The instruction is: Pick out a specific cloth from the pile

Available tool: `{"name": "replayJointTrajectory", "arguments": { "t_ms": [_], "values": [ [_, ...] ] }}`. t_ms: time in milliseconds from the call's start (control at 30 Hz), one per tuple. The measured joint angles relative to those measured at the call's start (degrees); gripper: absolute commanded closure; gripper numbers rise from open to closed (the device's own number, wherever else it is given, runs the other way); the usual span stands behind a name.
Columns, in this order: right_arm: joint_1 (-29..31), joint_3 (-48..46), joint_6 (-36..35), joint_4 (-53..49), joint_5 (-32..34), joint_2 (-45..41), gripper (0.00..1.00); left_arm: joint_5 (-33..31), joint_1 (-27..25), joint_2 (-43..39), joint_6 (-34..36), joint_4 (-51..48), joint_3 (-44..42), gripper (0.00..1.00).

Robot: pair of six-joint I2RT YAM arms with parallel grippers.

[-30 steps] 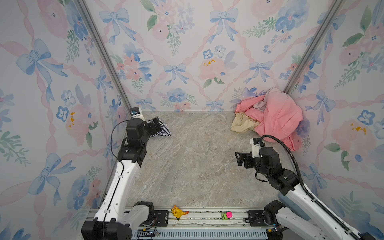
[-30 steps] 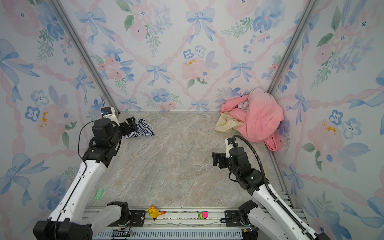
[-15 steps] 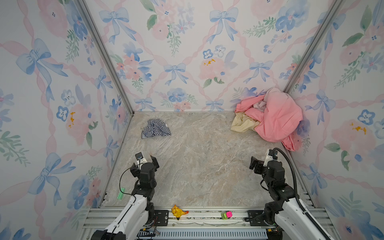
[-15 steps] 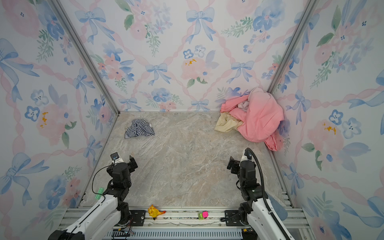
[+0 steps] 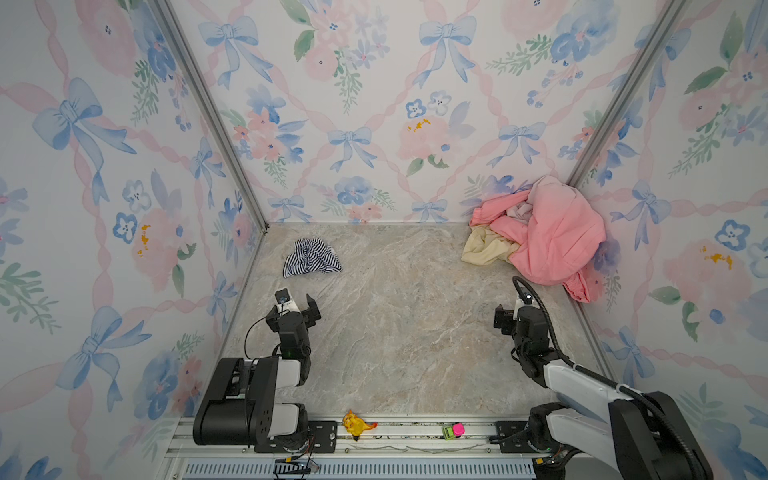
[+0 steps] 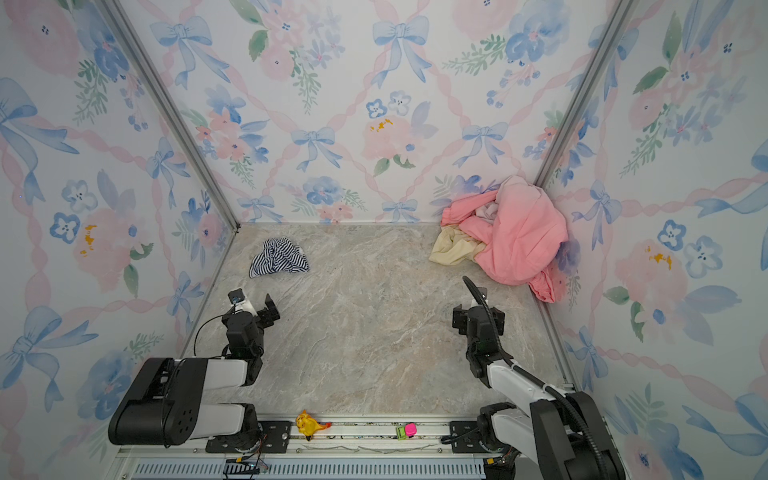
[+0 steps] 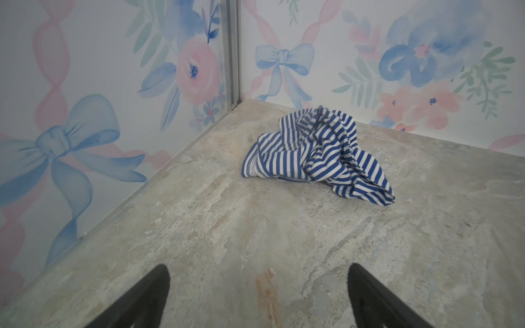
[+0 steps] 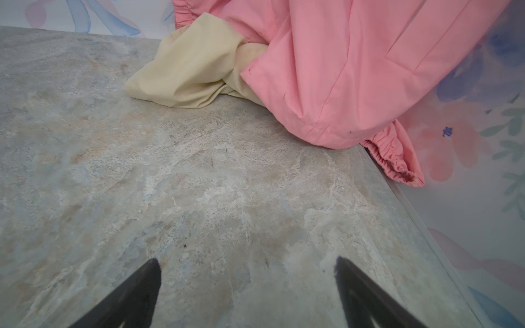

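Cloth [image 5: 311, 258] alone (well apart from pile [image 5: 555, 237]).

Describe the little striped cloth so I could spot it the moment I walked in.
Start at the marble-look table between the flowery walls and go to its far left corner. There the cloth lies crumpled and alone, apart from the pile in the far right corner. It alone has thin navy-and-white stripes; the pile's pink garment and cream-yellow cloth are plain.

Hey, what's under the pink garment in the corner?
A cream-yellow cloth sticks out from under the pink garment; a pale piece shows in its folds. Anything deeper is covered.
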Motion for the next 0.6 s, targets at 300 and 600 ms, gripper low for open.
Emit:
{"name": "replayJointTrajectory", "arguments": {
  "t_ms": [300,600],
  "values": [
    [-4.8,1.4,-3.5,22.8,-9.1,20.4,0.03,5.7,-1.0,6.3,4.7,6.2,1.7,0.02],
    [-6.1,5.6,-3.5,22.2,-13.9,20.3,0.03,5.7,-2.6,6.3,6.6,5.7,3.9,0.02]
  ]
}}
